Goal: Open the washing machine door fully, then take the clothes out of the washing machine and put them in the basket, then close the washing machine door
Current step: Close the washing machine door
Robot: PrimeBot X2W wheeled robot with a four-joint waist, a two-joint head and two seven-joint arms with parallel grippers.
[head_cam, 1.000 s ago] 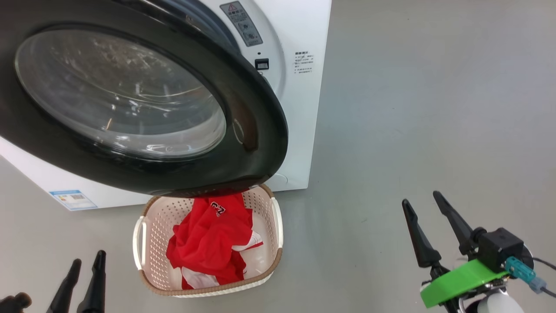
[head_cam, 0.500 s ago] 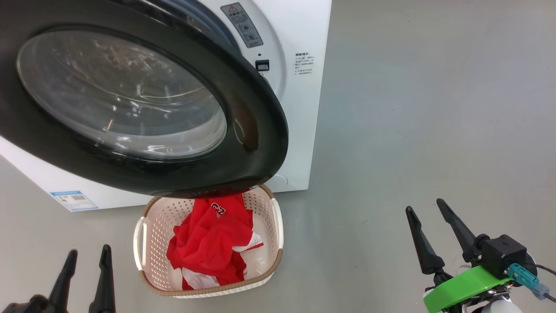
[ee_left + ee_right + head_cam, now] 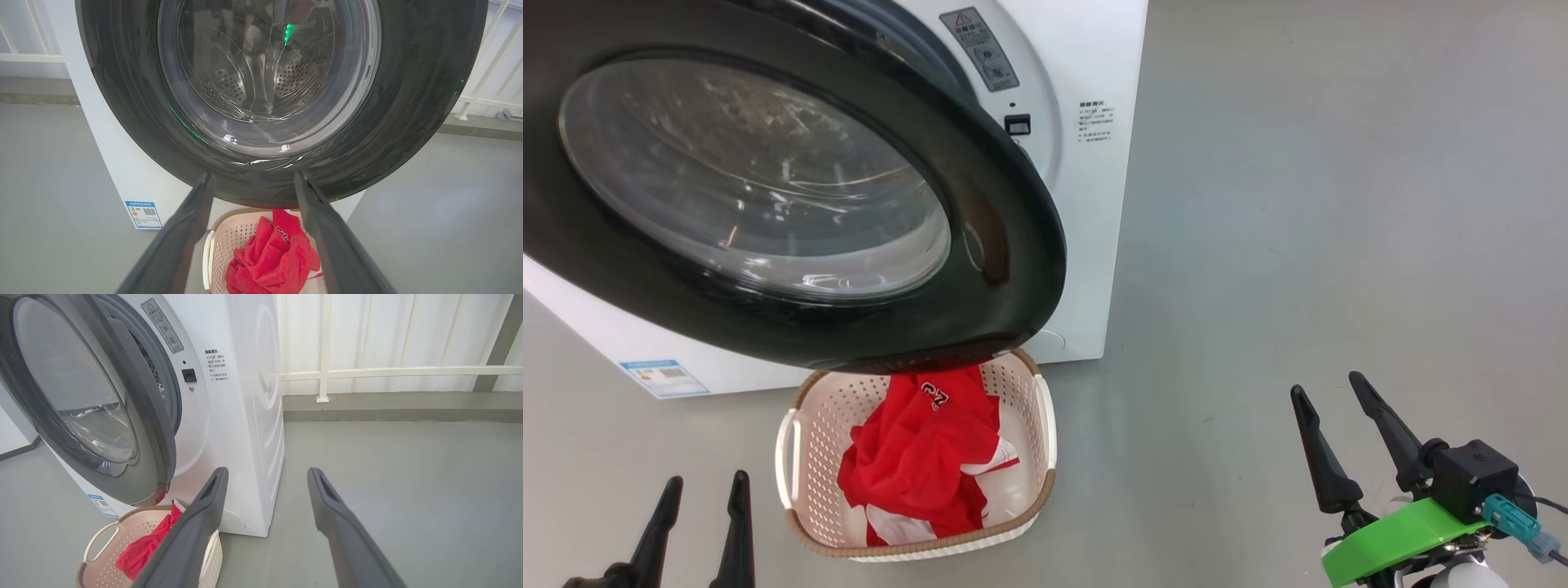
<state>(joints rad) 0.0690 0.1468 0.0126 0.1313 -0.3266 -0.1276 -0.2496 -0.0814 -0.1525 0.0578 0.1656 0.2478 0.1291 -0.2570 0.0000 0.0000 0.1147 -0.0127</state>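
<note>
One washing machine, white. One door, ajar, free edge rightward, overhanging basket. One basket, long axis parallel to machine front. One red heap of clothes inside. Two grippers: left gripper, right gripper, fingers wide apart, empty.

One washer, one door, one blue label. One basket with two handles. One heap of clothes; pieces uncountable. Two grippers: left gripper, right gripper, two fingers each.
</note>
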